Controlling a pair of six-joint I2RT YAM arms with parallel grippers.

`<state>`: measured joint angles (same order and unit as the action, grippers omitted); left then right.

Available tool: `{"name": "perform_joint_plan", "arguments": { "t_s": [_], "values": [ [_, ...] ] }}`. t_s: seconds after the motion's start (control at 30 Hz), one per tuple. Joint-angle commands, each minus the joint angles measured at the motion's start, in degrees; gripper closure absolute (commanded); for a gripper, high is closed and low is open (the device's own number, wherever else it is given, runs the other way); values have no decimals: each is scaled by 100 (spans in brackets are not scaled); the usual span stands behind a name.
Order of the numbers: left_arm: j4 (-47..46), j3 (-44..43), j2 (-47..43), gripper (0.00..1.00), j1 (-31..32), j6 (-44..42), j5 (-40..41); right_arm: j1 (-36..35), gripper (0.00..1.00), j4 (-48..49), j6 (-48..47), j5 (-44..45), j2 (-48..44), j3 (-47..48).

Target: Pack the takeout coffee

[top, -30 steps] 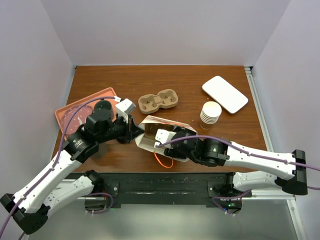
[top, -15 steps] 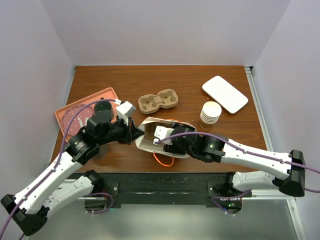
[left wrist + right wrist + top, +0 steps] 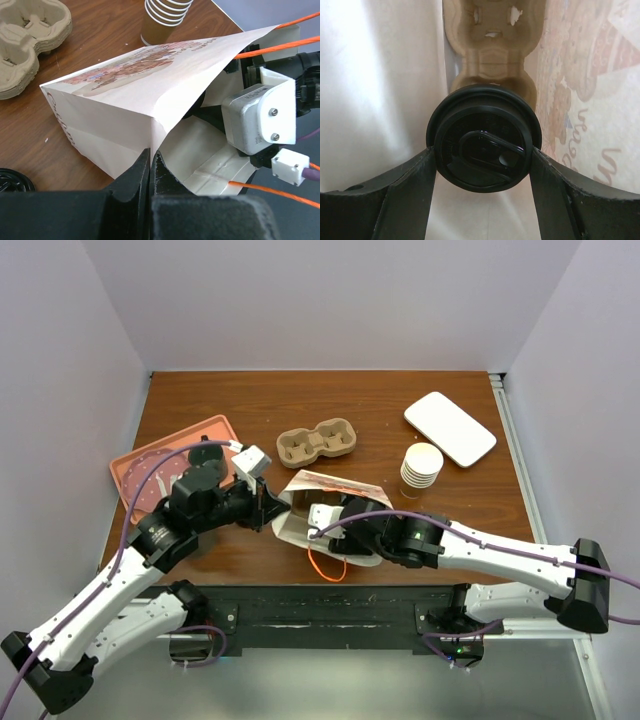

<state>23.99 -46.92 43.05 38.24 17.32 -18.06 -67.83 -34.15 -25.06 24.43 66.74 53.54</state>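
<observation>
The takeout coffee (image 3: 484,150) shows only in the right wrist view, as a round black sip lid facing the camera; the cup below it is hidden. My right gripper (image 3: 484,156) is shut on it, one finger on each side of the lid, inside the printed white paper bag (image 3: 330,486). The bag stands upright at the table's front centre. My left gripper (image 3: 150,159) is shut on the bag's (image 3: 125,95) mouth edge at a corner fold, holding it open. In the top view the bag covers the right gripper's fingers.
A tan pulp cup carrier (image 3: 317,442) lies behind the bag, and a pulp carrier (image 3: 492,50) shows beyond the cup. A stack of lidless paper cups (image 3: 421,467) stands to the right, a white flat container (image 3: 450,428) behind it. A pink tray (image 3: 150,465) lies left. Orange bag handles (image 3: 325,565) trail near the front edge.
The right arm has pushed slightly further down into the bag with the coffee. The bag's top edge has shifted over the wrist. The left gripper keeps its hold.
</observation>
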Motion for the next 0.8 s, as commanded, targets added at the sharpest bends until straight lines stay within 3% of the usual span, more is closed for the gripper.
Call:
{"name": "perform_joint_plan", "arguments": {
  "t_s": [0.0,0.77],
  "values": [
    [-404,60,-156,100,70,-185,-119,86,71,374,-438,115,-30,-124],
    [-412,43,-271,100,87,-554,110,525,71,102,-640,-693,-302,-151]
  ]
}}
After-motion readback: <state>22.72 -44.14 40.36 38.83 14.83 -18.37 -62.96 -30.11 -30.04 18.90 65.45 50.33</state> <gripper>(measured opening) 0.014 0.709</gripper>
